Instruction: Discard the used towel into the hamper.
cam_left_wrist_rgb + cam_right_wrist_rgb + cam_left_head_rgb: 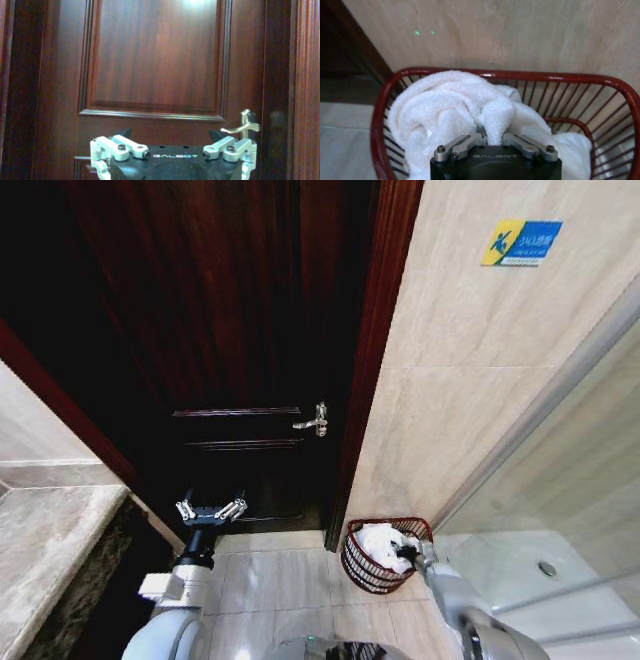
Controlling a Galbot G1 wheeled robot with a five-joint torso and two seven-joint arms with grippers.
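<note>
Down inside the red wire hamper, the right gripper pinches the white terry towel, crumpled in folds; "GALBOT" marks its housing. Beside the dark wooden door, the left gripper hangs spread, grasping nothing.

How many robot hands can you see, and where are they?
2. The left gripper is held up, open, facing the dark wooden door. The right gripper is down in the hamper, pinching the white towel.
</note>
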